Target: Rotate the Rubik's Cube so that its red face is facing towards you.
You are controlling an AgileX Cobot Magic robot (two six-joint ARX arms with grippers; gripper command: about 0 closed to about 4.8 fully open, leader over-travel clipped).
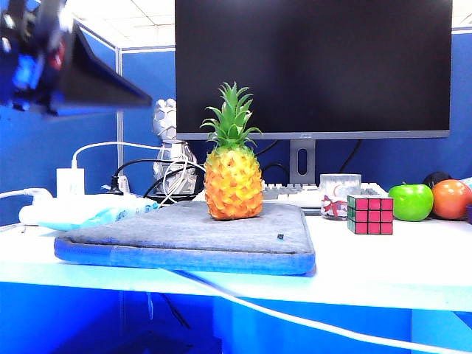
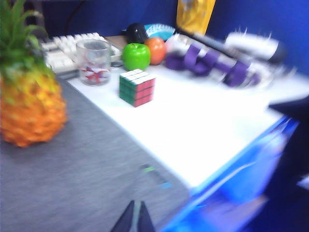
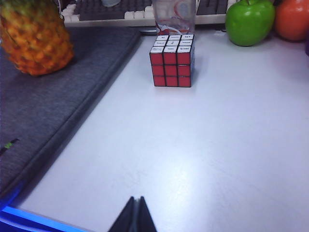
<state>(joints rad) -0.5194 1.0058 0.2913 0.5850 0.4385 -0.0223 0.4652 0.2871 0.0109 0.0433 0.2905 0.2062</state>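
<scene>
Bare table (image 3: 203,159) before Rubik's Cube (image 3: 172,61)

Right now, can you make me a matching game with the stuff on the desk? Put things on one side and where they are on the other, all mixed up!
Things:
1. Rubik's Cube
2. pineapple
3. green apple
4. left end effector

Places or states:
A. standing on the grey pad
B. on the white desk, red face toward the front, just ahead of the glass cup
C. shut, above the grey pad
D. beside the orange fruit, at the back right

Pairs: 1-B, 2-A, 3-D, 4-C
</scene>
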